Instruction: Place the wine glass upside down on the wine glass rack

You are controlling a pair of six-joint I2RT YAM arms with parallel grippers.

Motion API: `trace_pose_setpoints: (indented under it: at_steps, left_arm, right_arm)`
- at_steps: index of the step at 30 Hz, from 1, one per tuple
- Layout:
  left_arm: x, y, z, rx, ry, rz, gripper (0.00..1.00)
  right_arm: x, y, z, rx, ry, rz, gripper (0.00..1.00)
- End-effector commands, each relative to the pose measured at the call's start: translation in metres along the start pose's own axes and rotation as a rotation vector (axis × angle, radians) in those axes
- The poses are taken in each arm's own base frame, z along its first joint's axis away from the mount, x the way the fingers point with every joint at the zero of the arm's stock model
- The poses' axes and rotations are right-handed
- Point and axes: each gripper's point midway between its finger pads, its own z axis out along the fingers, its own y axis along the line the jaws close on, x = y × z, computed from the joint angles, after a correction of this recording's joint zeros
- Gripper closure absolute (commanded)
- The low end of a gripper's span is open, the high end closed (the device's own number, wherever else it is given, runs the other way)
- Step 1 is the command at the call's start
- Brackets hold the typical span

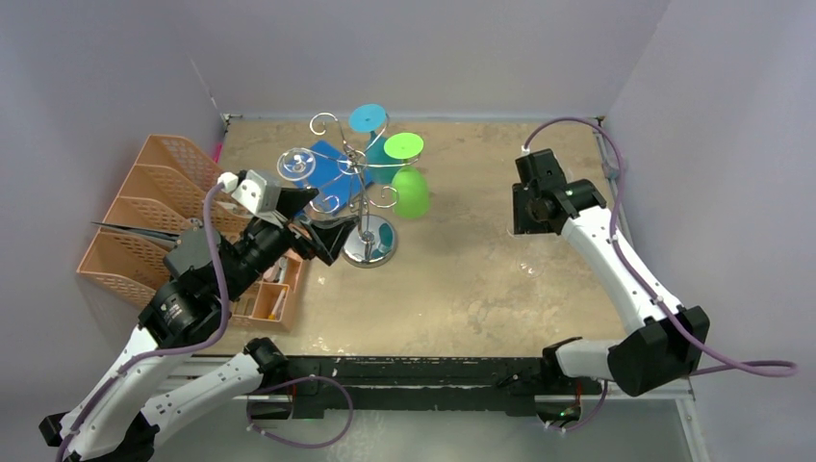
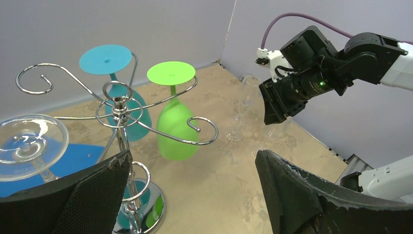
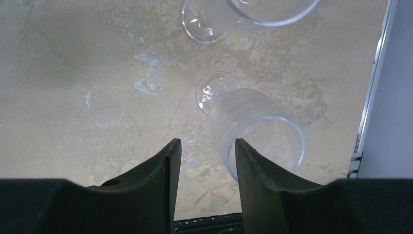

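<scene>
The counter (image 1: 462, 289) is a mottled tan surface enclosed by pale lavender walls (image 1: 433, 48). The wine glass rack (image 1: 370, 241) is located at the far left-centre of the counter, standing upright on its round shiny base. Three glasses are carried upside down on its curled arms: a green glass (image 1: 412, 192) on the right side, a teal glass (image 2: 105, 59) on the far side, and a clear hung glass (image 2: 29, 144) on the left. A flat blue item (image 1: 332, 159) is seen on the counter behind the rack. An orange file organiser (image 1: 154, 207) is set along the left wall.

The left pincer (image 2: 192, 161) is held high above the counter, beside the rack's arms. Its jaws are spread fully wide and nothing is gripped.

The wine glass (image 3: 258, 136) is located on the right half of the counter, upright on its foot, well apart from the rack. A second clear glass (image 3: 209, 22) stands just beyond it. The right pincer (image 3: 207, 144) is positioned above the counter, pointing downward. Its jaws are partly apart, with part of the wine glass bowl seen between them. The wine glass bowl is seen partly behind the right finger (image 3: 253, 190); contact cannot be determined.
</scene>
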Motion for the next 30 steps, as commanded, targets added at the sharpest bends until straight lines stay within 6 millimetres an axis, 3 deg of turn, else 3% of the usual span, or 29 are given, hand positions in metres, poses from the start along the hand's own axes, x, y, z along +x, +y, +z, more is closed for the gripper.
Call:
trace_pose_setpoints:
  at_steps: [1,6,15,24,30]
  left_arm:
    - [-0.006,-0.002,0.003,0.009,-0.013,0.006,0.04]
    - [-0.003,0.001,0.004,-0.013,-0.002,-0.001,0.06]
    - [-0.003,0.003,0.004,-0.025,0.003,-0.008,0.06]
    - [-0.005,-0.002,0.002,-0.005,0.005,-0.026,0.07]
    - [-0.013,-0.007,-0.003,0.015,0.002,-0.045,0.08]
  right_arm:
    - [-0.004,0.008,0.007,-0.040,0.000,0.003,0.53]
    - [0.000,0.025,0.012,-0.117,0.029,0.021,0.56]
    - [0.010,0.020,0.016,-0.077,0.071,0.047,0.72]
    - [0.010,0.023,0.006,-0.112,0.068,0.068,0.92]
    - [0.010,0.036,-0.006,-0.195,0.058,0.108,1.00]
